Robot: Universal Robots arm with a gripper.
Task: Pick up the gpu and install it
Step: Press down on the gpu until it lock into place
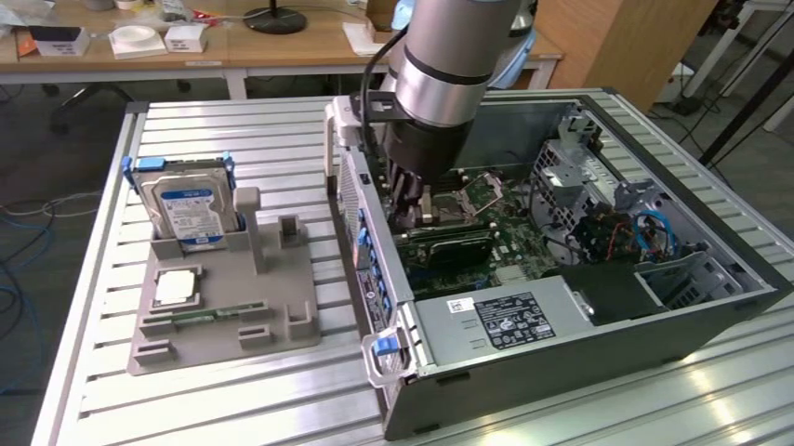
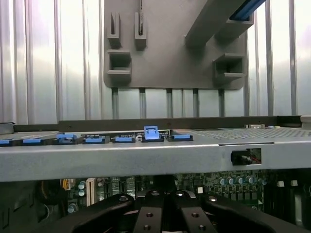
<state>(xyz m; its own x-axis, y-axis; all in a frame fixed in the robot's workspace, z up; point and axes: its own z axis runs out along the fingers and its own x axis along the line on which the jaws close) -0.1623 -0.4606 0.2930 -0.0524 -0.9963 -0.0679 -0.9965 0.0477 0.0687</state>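
Gripper (image 1: 407, 216) closed, down inside computer case (image 1: 694, 316); gpu (image 1: 449, 243) on motherboard just beside it.

Thick silver-grey cylindrical arm (image 1: 447, 56) with pale blue joint cap, black cable along its side, black wrist section below, black hand (image 2: 165, 213) with small round screws

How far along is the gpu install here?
Done: the gpu looks lifted off the grey holder, where the hard drive stands. In hand: nothing; the gripper is shut, low inside the open case, with a dark card, seemingly the gpu, below it on the motherboard. Left: whether it is seated cannot be told.
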